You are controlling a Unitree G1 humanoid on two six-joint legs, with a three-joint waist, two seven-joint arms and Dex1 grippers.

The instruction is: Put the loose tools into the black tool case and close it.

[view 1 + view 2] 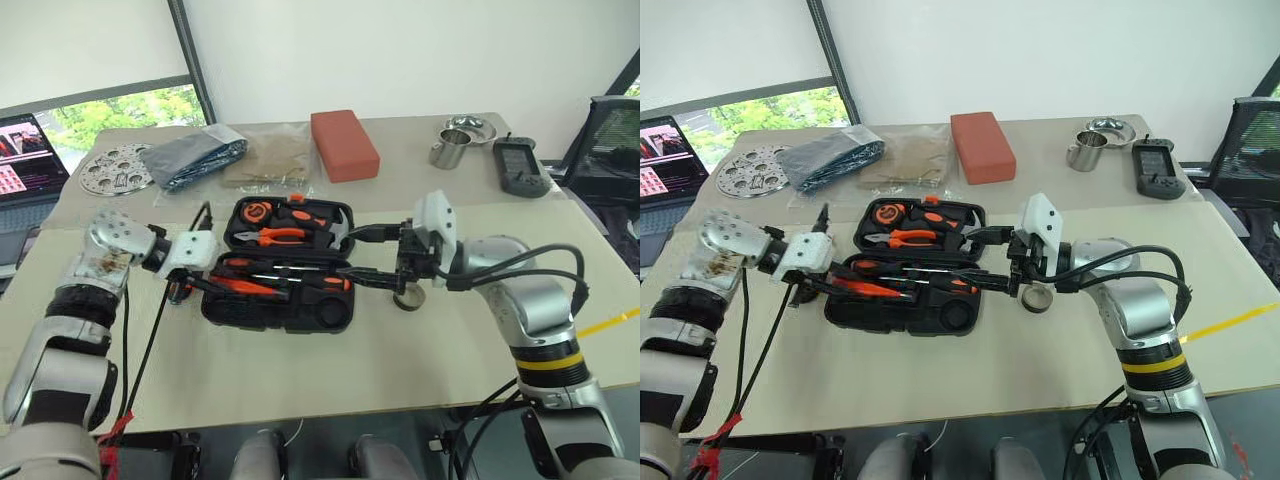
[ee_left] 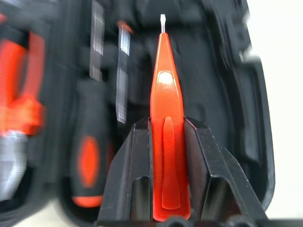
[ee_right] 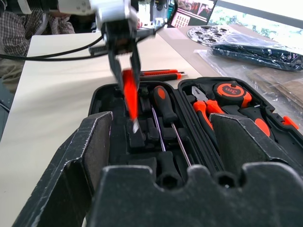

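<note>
The black tool case [image 1: 338,318] lies open mid-table. Its far half holds pliers, a hammer and a tape measure; two orange-and-black screwdrivers [image 3: 163,101] lie in its near half. My left gripper [image 1: 203,284] is shut on the thin all-orange screwdriver [image 2: 165,109], which hangs tilted over the near half with its tip toward the slots. My right gripper [image 1: 372,255] stands open at the case's right edge, nothing between its fingers. The small dark tape roll [image 1: 1037,298] sits on the table just right of the case. Another orange-and-black tool [image 3: 161,74] lies on the table past the case's left side.
At the back stand a red block [image 1: 344,145], a metal cup [image 1: 450,150], a metal bowl [image 1: 468,127] and a black handheld device [image 1: 520,165]. Plastic bags [image 1: 195,155], a perforated disc [image 1: 115,168] and a laptop [image 1: 25,155] are back left.
</note>
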